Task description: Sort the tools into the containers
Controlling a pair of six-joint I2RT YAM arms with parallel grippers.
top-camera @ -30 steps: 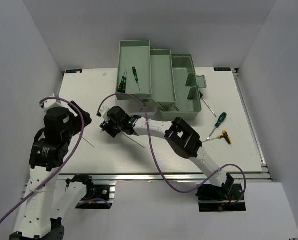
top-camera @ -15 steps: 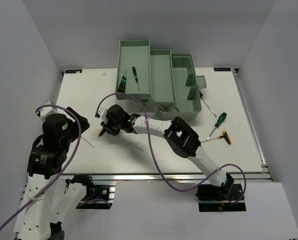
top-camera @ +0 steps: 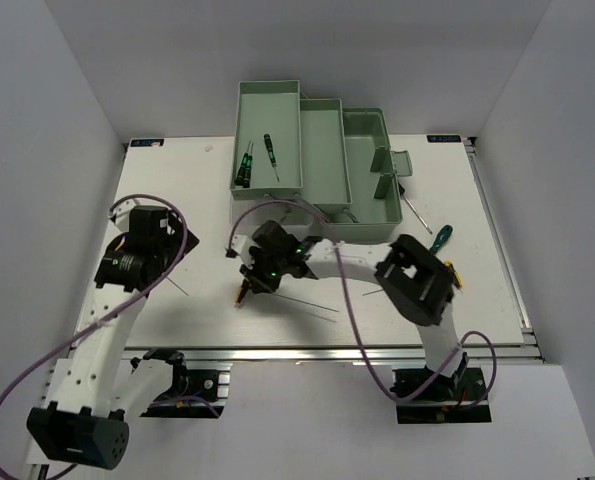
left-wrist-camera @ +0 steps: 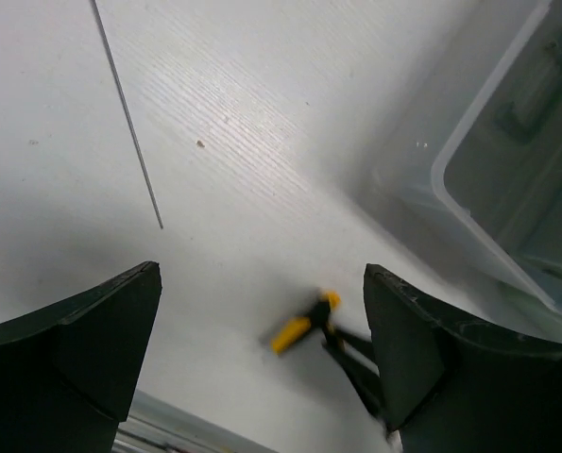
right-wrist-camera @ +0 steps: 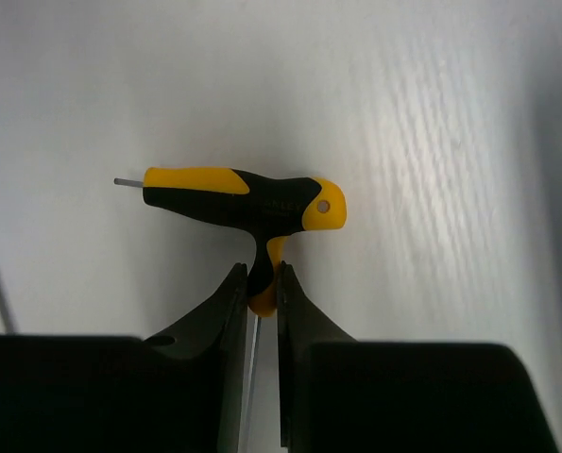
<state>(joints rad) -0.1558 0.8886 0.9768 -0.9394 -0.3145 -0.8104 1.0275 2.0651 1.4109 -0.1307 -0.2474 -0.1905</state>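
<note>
Tools in three places on a white tabletop with a faint wood grain. Nearest the arms, yellow-black T-handle tool, its yellow stem pinched between the nearly closed fingers of the right gripper, its thin shaft running back between them toward the wrist camera; resting on the surface or just clear of it, impossible to tell. Right arm stretched across to the middle-left of the table for that grip. Thin rod further left, close by the left arm. Left gripper spread wide above the tabletop, holding nothing. Toward the far edge, containers: three pale mint-green trays stepped side by side, left tray holding three green-black screwdrivers, two side by side and one apart. Right of the trays, on bare table, green-handled screwdriver, partly behind the right arm, and thin-shafted tool near the trays' right wall. Plain white panels on the left, right and far sides, soft grey shadow along their feet; small label at the far left corner; aluminium rail along the near edge, both arm bases below it.
</note>
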